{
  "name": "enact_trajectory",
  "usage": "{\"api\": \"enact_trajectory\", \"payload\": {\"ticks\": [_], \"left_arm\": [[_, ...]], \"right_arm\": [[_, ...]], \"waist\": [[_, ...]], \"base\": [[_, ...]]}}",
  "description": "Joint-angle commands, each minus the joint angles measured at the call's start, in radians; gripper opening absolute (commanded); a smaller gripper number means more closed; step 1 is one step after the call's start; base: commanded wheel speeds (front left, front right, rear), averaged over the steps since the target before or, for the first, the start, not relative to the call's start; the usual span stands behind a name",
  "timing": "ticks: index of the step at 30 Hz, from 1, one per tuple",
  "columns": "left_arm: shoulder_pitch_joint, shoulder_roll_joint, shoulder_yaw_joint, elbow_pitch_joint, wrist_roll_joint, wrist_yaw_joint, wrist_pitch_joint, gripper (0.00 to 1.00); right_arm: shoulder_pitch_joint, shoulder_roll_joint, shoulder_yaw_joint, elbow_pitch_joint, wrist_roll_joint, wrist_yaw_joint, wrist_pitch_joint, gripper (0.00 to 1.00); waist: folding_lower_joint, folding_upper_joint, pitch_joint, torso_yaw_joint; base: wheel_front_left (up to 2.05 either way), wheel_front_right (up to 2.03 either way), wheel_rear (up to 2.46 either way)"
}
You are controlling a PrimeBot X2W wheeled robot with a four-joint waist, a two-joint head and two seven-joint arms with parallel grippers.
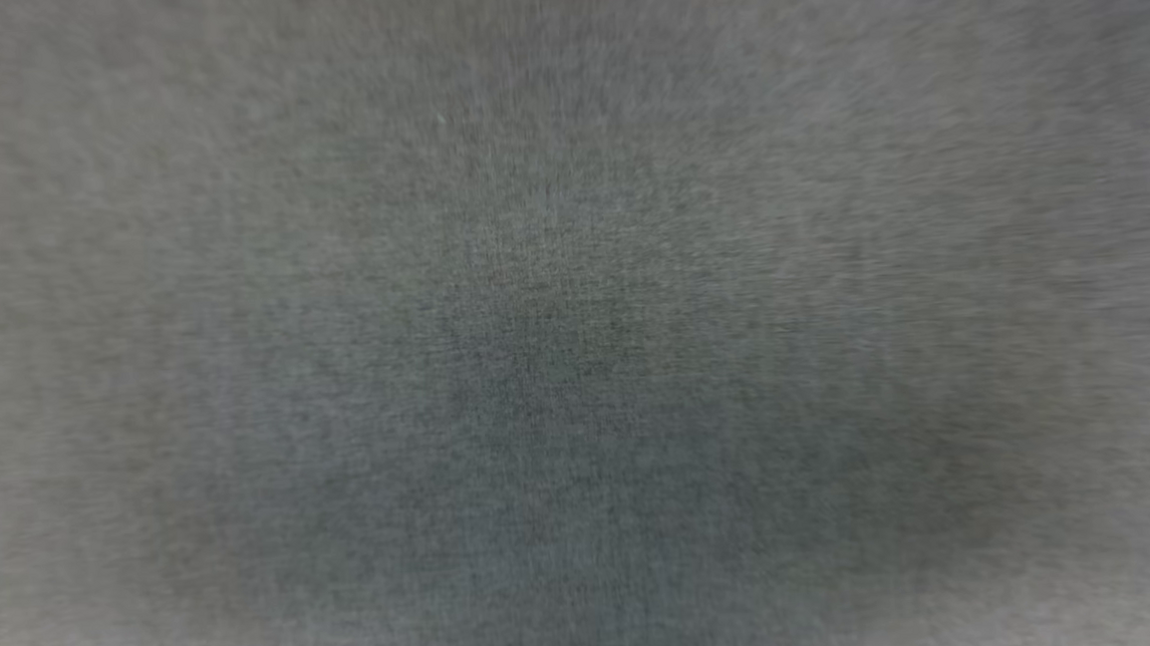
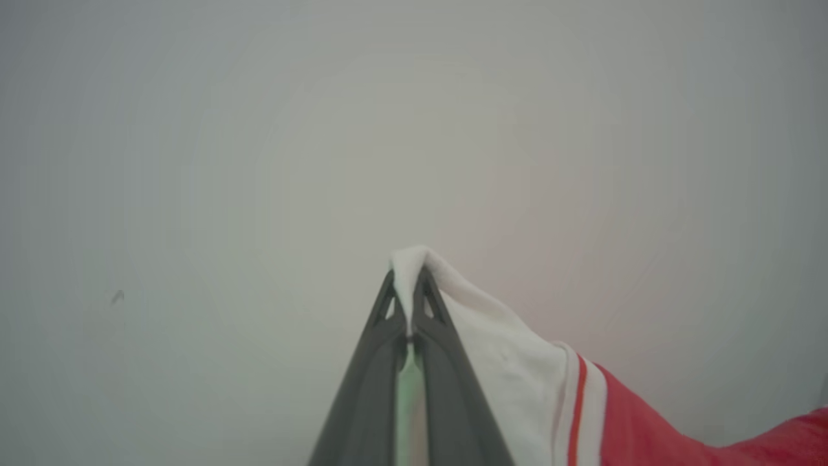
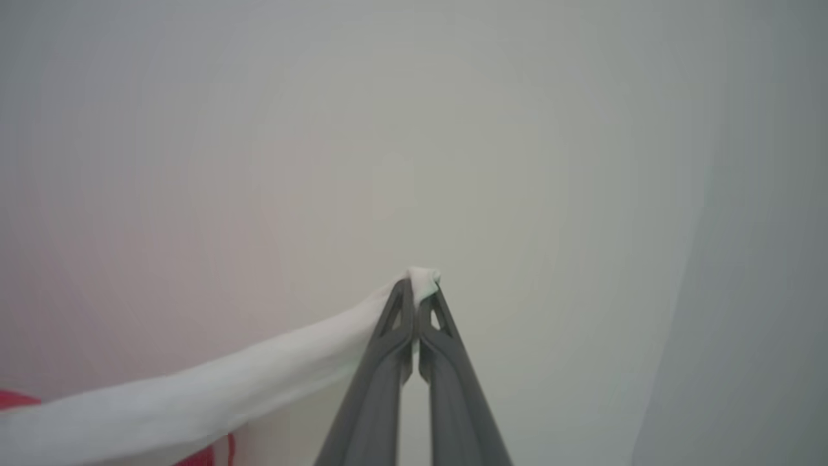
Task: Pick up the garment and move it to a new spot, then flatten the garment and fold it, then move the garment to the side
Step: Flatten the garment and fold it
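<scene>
My left claw [image 2: 407, 285] is closed on a white sleeve of the garment [image 2: 511, 362]. My right claw [image 3: 419, 291] is closed on its other white part, the cloth hanging between them.

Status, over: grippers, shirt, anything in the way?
Left gripper shut on red shirt, at a white sleeve. Right gripper shut on another white end. Head view blurred grey; obstructions can't be judged.

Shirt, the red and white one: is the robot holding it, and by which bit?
Yes, the garment. The left gripper is shut on a pinch of its white sleeve fabric, and the right gripper pinches white fabric too.
</scene>
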Motion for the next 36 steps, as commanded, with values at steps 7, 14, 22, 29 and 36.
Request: {"api": "enact_trajectory", "payload": {"ticks": [7,14,22,29,36], "left_arm": [[0.053,-0.033,0.004,0.04,-0.001,-0.011,-0.017,0.0],[0.141,-0.067,-0.01,0.059,-0.027,-0.012,-0.02,0.0],[0.306,-0.072,-0.064,0.029,-0.119,-0.012,0.077,0.0],[0.445,-0.026,-0.09,-0.015,-0.2,-0.012,0.179,0.0],[0.619,0.032,-0.128,-0.091,-0.259,-0.013,0.249,0.0]], "right_arm": [[0.049,0.036,-0.015,0.012,-0.049,-0.001,-0.005,0.0],[0.084,0.034,0.03,0.074,-0.035,-0.001,-0.005,0.0],[0.166,0.009,0.115,0.147,0.107,-0.001,-0.005,0.0],[0.246,-0.048,0.18,0.245,0.307,-0.001,0.051,0.0],[0.415,-0.127,0.301,0.177,0.514,-0.001,0.205,0.0]], "waist": [[0.0,0.0,0.225,0.069],[0.0,0.0,0.215,0.094],[0.0,0.0,0.1,0.126],[0.0,0.0,-0.049,0.143],[0.0,0.0,-0.179,0.14]], "base": [[0.0,0.0,0.0],[0.0,0.0,0.0],[0.0,0.0,0.0],[0.0,0.0,0.0],[0.0,0.0,0.0]]}}
